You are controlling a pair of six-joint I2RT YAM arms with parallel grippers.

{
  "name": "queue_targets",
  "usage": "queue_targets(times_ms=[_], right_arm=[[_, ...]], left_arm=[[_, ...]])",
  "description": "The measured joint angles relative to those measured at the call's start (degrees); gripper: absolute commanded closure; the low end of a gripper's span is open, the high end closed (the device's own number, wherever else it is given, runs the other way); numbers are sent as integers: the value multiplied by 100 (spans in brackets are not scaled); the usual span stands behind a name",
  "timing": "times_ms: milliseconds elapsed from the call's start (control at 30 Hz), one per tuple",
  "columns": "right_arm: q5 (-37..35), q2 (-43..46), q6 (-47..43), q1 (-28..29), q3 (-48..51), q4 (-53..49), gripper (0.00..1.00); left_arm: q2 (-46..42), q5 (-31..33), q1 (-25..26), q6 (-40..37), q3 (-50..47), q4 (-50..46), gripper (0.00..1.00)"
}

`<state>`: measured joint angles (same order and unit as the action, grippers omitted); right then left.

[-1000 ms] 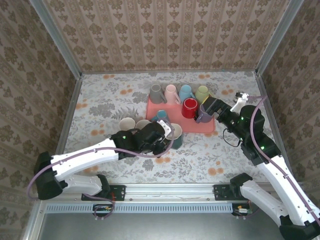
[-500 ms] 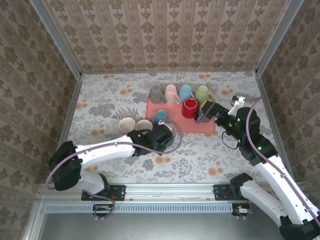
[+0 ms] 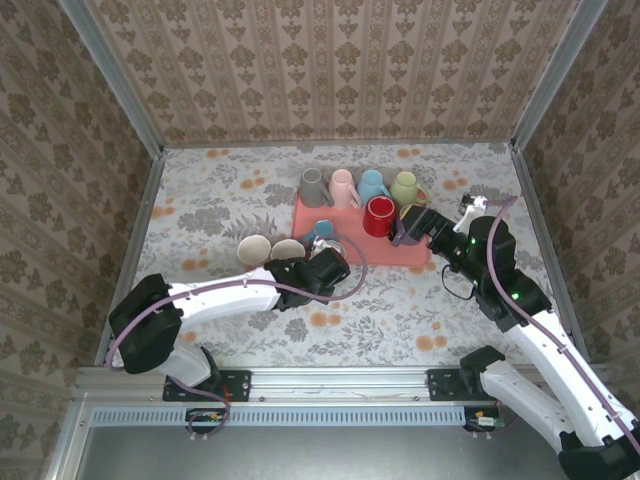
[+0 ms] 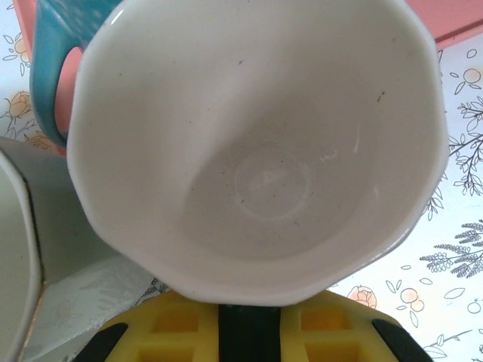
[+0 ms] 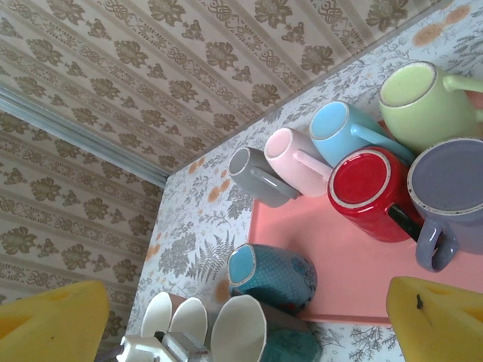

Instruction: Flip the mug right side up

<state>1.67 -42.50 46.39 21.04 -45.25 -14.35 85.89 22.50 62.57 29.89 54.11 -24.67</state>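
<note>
The mug (image 4: 256, 143) is teal outside and white inside with a faceted rim. It is tipped, with its open mouth toward the left wrist camera. It sits just in front of the pink tray (image 3: 410, 252). My left gripper (image 3: 318, 270) is right against the mug, and its yellow fingers (image 4: 181, 332) stand close together under the rim, tips hidden. The same mug (image 5: 241, 330) appears with teal below it beside the left gripper's metal body (image 5: 158, 348). My right gripper (image 3: 425, 222) hovers open over the tray's right end, above a purple mug (image 5: 449, 188).
The tray carries grey (image 3: 313, 187), pink (image 3: 343, 187), light blue (image 3: 372, 185) and green (image 3: 404, 187) mugs, an upturned red one (image 3: 378, 215), and a dotted blue one (image 5: 275, 275) upside down. Two beige mugs (image 3: 268, 248) lie left of the held mug.
The left arm has folded in, carrying the mug a little left and toward the tray's front edge. The right gripper shifted slightly over the tray.
</note>
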Motion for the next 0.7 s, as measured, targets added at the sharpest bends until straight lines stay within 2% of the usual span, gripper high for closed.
queue_targets(times_ms=[700], right_arm=[[2,-177,26,0,2,87,5]], left_arm=[[-35,50,-4,315,-15,-68,94]])
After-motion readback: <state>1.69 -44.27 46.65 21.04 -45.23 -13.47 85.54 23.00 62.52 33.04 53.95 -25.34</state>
